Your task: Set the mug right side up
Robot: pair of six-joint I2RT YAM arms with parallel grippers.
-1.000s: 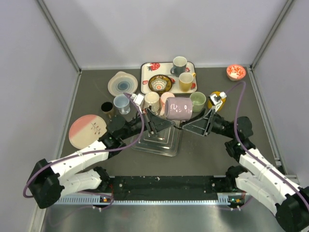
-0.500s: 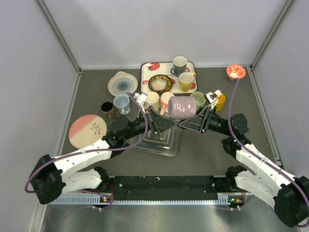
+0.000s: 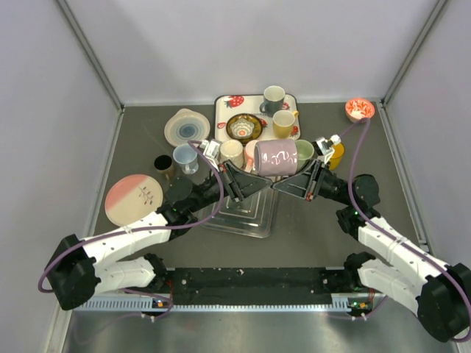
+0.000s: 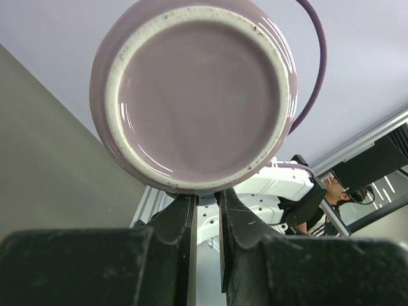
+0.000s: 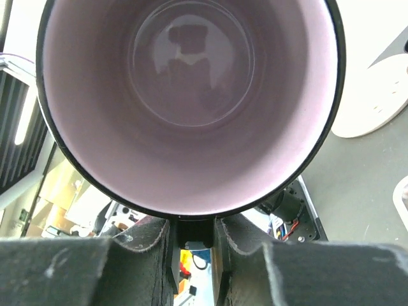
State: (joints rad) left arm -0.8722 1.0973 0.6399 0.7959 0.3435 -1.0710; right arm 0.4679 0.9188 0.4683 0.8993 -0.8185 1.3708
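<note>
The right gripper (image 3: pixel 296 179) has closed its jaws on the mug's rim and grips it. The left gripper (image 4: pixel 205 197) clamps the mug, sideways above the grey table (image 3: pixel 316 228), just before the tray (image 3: pixel 250 103). Pale walls (image 3: pixel 243 44) surround.

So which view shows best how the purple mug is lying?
Top external: the mug shows whole, lying on its side with its opening to the right. The left wrist view shows only its base, and the right wrist view only its inside.
</note>
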